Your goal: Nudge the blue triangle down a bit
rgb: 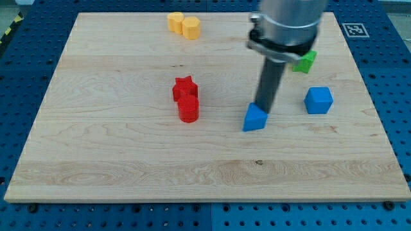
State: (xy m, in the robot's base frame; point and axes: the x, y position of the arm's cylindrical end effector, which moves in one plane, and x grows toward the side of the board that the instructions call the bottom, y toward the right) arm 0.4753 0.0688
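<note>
The blue triangle [255,119] sits a little right of the middle of the wooden surface [115,160], and my tip [264,107] stands at its 12 o'clock edge — touching it or just short of touching, I cannot tell which. There is no pincer on this arm, only the rod, so nothing can be said to be open, closed or gripping.

To do the nudge well, I judge the push should run straight toward 6 o'clock through the middle of the triangle's top side. The tip looks set slightly toward 1 o'clock of the block's centre, so an off-centre shove could spin the triangle instead of sliding it. A short, slow stroke should suffice — the task asks for only a bit.

The path at 6 o'clock holds no other block. The blue cube [318,100] lies at 3 o'clock, well apart; the red blocks [186,98] at 9 o'clock; the yellow blocks [184,25] far off at 11 o'clock; a green block [306,61] peeks out beside the arm.
</note>
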